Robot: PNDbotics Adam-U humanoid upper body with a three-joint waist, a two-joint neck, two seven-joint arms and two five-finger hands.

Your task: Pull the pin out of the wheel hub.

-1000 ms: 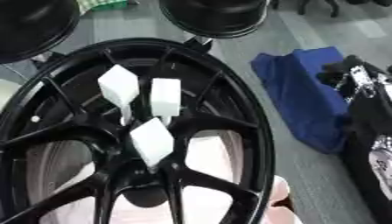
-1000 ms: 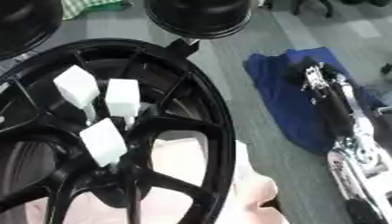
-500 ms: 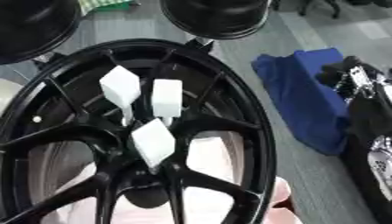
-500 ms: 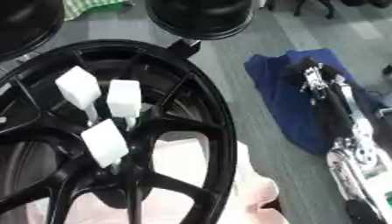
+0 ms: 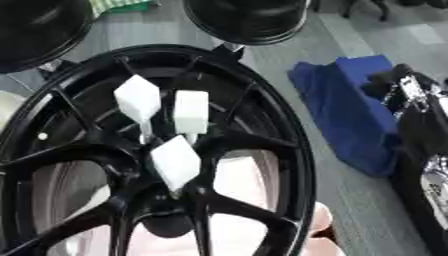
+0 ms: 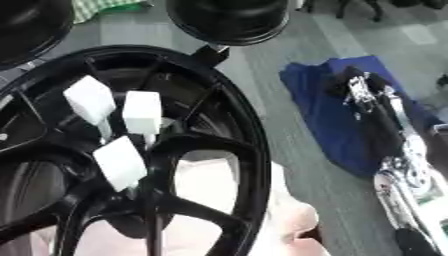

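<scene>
In the left eye view, the black wheel hub [image 5: 262, 150] filled the frame, three white-headed pins [image 5: 176, 161] clustered at its centre among the spokes. In the right eye view, the right hand [image 6: 367, 92] lay over a blue cloth [image 6: 319, 110], well apart from the hub; its fingers' state could not be told.

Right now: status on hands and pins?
Right hand off to the side, over blue cloth, grip unclear. Left hand unseen. Three white pins in wheel. Nothing blocking.
</scene>
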